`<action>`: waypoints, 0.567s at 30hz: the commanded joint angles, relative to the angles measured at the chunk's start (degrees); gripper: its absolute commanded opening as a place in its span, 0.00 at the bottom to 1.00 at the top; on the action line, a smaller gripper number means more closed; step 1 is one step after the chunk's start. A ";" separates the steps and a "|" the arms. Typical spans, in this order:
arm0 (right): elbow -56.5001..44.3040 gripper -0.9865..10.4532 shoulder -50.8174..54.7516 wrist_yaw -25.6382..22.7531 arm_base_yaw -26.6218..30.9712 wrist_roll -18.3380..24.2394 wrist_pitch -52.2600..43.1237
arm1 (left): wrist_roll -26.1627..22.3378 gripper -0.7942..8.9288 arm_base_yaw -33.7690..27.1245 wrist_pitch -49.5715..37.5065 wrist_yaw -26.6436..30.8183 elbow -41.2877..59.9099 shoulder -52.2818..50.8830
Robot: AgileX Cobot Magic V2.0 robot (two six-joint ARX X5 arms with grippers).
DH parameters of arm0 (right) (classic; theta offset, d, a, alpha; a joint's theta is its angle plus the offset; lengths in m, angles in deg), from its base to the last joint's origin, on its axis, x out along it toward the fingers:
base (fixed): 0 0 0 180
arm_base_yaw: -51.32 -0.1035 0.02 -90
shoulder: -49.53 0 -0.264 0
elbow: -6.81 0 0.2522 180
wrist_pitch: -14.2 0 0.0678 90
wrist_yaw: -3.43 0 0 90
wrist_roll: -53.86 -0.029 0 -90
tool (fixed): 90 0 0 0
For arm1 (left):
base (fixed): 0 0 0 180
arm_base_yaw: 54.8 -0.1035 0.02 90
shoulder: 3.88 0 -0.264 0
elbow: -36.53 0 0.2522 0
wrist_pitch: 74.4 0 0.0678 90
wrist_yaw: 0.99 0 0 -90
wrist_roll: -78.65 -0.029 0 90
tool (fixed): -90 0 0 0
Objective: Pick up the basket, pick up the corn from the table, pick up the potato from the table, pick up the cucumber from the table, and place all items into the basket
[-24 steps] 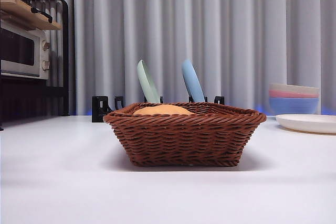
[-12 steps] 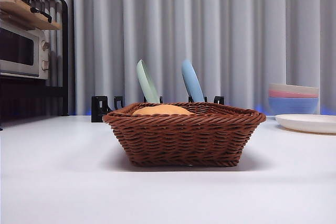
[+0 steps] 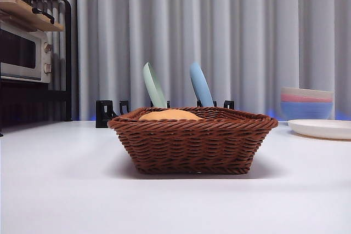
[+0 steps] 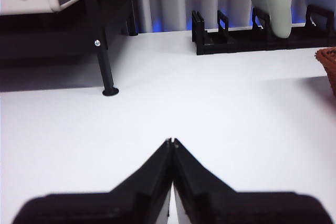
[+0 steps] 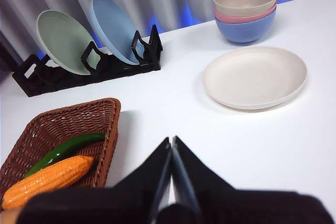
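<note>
The brown wicker basket point(image 3: 192, 143) stands on the white table point(image 3: 66, 190) in the middle of the front view. In the right wrist view the basket point(image 5: 63, 121) holds the orange-yellow corn point(image 5: 50, 178) and the dark-green cucumber point(image 5: 65, 149) side by side. A smooth tan-orange hump point(image 3: 170, 115) rises just above the rim; I cannot tell whether it is the potato. My right gripper point(image 5: 171, 141) is shut and empty, apart from the basket on its left side. My left gripper point(image 4: 172, 141) is shut and empty over bare table, with a basket corner point(image 4: 328, 64) at the picture's edge.
Behind the basket is a black dish rack point(image 5: 89, 66) with a green plate point(image 3: 154, 85) and a blue plate point(image 3: 201, 84). Stacked pastel bowls point(image 5: 245, 11) and a flat white plate point(image 5: 255, 76) sit at the right. A microwave point(image 3: 22, 56) on a black shelf stands at the left.
</note>
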 commanded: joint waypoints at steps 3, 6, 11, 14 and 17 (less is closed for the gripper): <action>-0.13 0.09 0.00 -0.22 -0.04 -0.50 -0.37 | 0.44 0.08 -0.20 4.61 -0.31 0.79 -3.06; -0.13 0.09 0.00 -0.20 -0.04 -0.50 -0.37 | 0.39 0.08 -0.20 4.44 -0.15 0.79 -3.43; -0.13 0.09 0.00 -0.22 -0.04 -0.50 -0.35 | 0.39 0.08 -0.20 4.44 0.04 0.79 -3.43; -0.13 0.09 0.00 -0.20 -0.04 -0.50 -0.35 | 0.39 0.08 -0.20 4.44 0.04 0.79 -3.43; -0.13 0.09 0.00 -0.20 -0.04 -0.50 -0.35 | 0.39 0.08 -0.20 4.44 0.04 0.79 -3.43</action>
